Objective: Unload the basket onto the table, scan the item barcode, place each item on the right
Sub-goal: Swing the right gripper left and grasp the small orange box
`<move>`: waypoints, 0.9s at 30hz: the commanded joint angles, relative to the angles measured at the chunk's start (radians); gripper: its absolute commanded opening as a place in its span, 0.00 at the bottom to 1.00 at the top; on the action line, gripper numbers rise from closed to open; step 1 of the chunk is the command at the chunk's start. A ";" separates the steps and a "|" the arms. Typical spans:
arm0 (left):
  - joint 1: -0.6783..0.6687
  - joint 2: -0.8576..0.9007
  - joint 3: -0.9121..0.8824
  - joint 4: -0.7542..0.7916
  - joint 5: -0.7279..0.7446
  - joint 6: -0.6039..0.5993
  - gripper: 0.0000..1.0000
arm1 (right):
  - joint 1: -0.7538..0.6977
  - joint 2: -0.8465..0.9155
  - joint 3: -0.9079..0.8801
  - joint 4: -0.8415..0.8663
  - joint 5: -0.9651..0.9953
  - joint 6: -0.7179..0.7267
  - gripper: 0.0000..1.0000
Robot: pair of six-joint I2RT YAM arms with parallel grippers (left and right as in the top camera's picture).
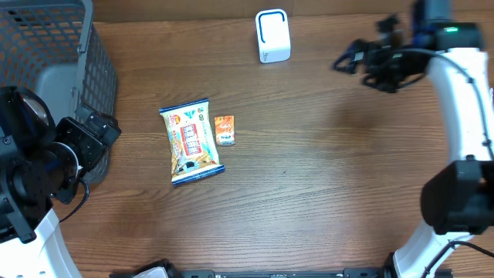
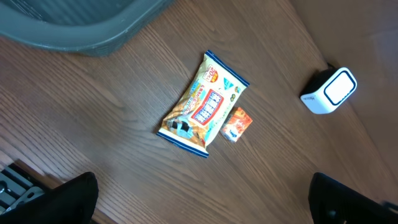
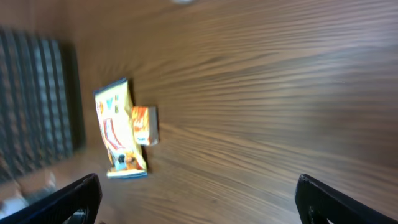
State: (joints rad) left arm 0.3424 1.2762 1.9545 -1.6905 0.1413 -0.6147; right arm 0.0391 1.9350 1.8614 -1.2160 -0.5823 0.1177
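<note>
No barcode can be made out on either item in any view. The snack bag (image 1: pixel 191 141) lies flat on the wooden table (image 1: pixel 324 170), left of centre. The small orange packet (image 1: pixel 225 130) sits just beside its right edge, possibly touching.

The right wrist view is motion-blurred, so print on both items is unreadable there. The white scanner (image 1: pixel 272 35) is reduced to a pale smear at the top edge of that view. The overhead and left wrist views show the scanner whole, at the far edge of the table and well apart from the items.

The grey mesh basket (image 1: pixel 46 46) is cut off in every view.

In the overhead view the left gripper (image 1: pixel 96 135) is a dark mass beside the basket, and its jaws are unclear. Its own wrist view shows only the fingertips (image 2: pixel 74 199), spread wide and holding nothing.

The right gripper (image 1: pixel 343 62) hovers at the far right of the table. Its fingertips (image 3: pixel 71 199) stand wide apart and hold nothing.
</note>
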 commanded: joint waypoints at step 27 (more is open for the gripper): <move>0.006 -0.005 0.002 0.001 0.001 0.009 1.00 | 0.597 0.273 -0.076 0.444 0.382 0.317 0.80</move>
State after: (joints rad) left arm 0.3424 1.2762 1.9545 -1.6905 0.1413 -0.6147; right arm 0.5999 2.1605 1.7927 -0.8040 -0.2150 0.4095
